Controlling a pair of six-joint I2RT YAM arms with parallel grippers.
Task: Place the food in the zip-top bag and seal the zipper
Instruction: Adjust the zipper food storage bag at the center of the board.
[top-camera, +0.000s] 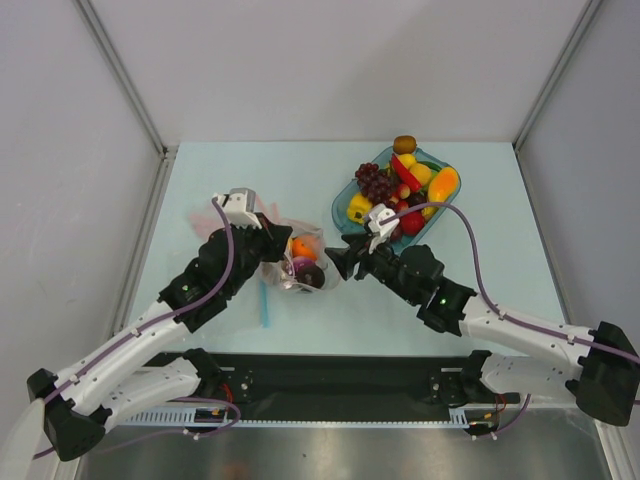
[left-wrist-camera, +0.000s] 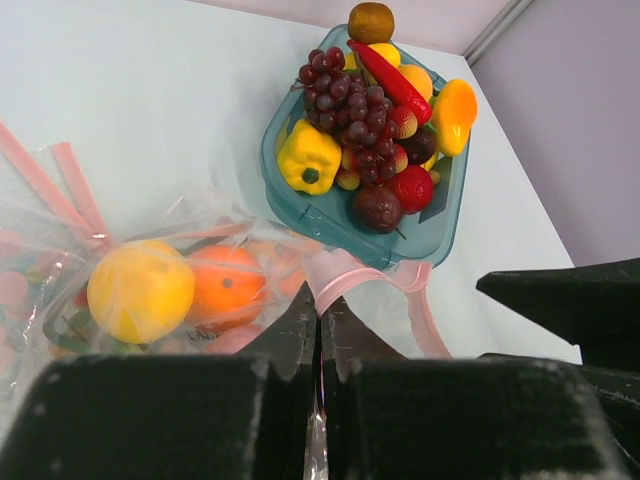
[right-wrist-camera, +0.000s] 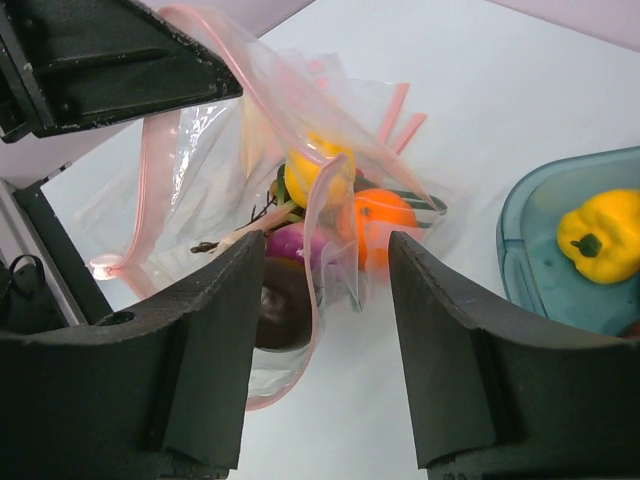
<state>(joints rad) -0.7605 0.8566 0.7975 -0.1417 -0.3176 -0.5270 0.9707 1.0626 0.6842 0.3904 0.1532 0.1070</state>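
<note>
The clear zip-top bag (top-camera: 300, 262) lies mid-table with food inside: a yellow lemon (left-wrist-camera: 140, 290), an orange (left-wrist-camera: 225, 283), a purple piece (right-wrist-camera: 295, 245) and a dark round fruit (right-wrist-camera: 280, 305). My left gripper (left-wrist-camera: 320, 315) is shut on the pink zipper (left-wrist-camera: 350, 275) at the bag's mouth and holds that edge up. My right gripper (right-wrist-camera: 327, 270) stands open at the bag's right side. The other stretch of the zipper (right-wrist-camera: 313, 331) hangs between its two fingers, nearer the left one and touching neither. In the top view the right gripper (top-camera: 335, 262) sits just right of the bag.
A teal tray (top-camera: 340, 205) at the back right holds more toy produce: grapes, a yellow pepper (right-wrist-camera: 595, 245), a red chilli and others. A short light-blue strip (top-camera: 265, 300) lies on the table in front of the bag. Grey walls close in the left, right and far sides.
</note>
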